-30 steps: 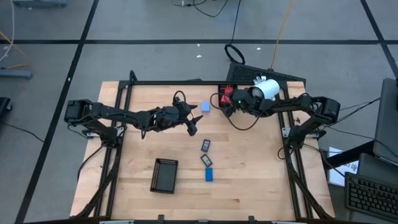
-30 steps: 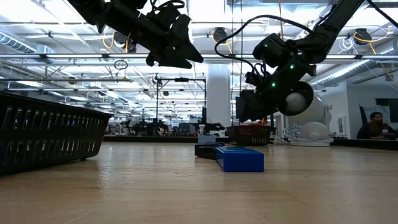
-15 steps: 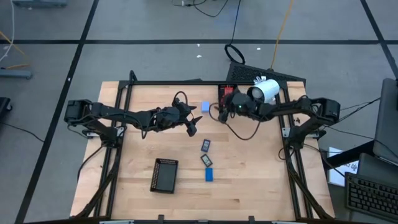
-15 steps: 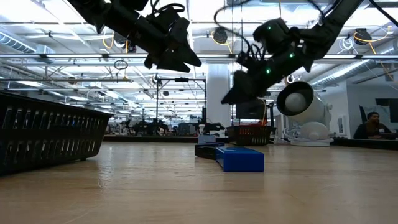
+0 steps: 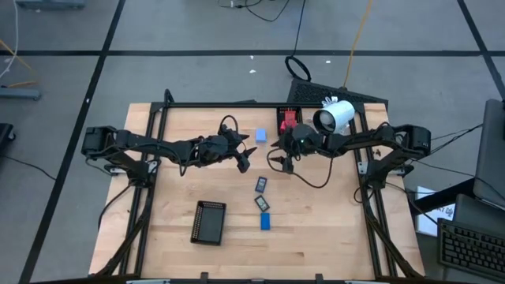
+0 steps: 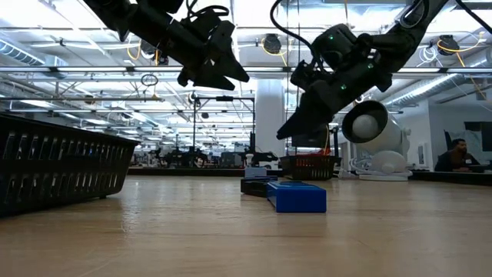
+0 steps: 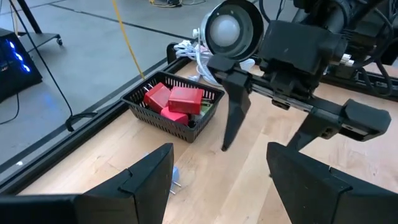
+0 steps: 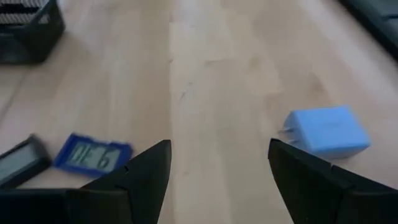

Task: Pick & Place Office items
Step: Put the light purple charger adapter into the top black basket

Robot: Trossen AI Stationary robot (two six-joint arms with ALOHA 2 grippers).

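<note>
Right gripper (image 5: 278,162): jaws parted, holding nothing, raised above the table middle toward the far edge, pointing down at the wood. Seen from the left wrist, its two dark fingers (image 7: 231,115) hung apart over bare boards.

Left gripper (image 5: 244,162): jaws parted, empty, raised above the table middle, just to the left of the right gripper and not touching it.

Light-blue block (image 5: 260,136): on the table near the far edge, between the two grippers and slightly beyond them; it also showed in the right wrist view (image 8: 328,131).

Far mesh tray (image 5: 289,118): at the table's far edge, right of centre, holding red blocks (image 7: 173,102).

White cylindrical device (image 5: 334,116): beside that tray, toward the right edge.

Flat items: one dark rectangle (image 5: 259,184) near the table centre; a second dark rectangle (image 5: 261,203) just nearer the front edge; a blue flat rectangle (image 5: 266,222) nearer the front again, all three in a loose line, apart from the grippers.

Near mesh tray (image 5: 209,222): toward the front edge, left of the blue flat rectangle; contents could not be told.
</note>
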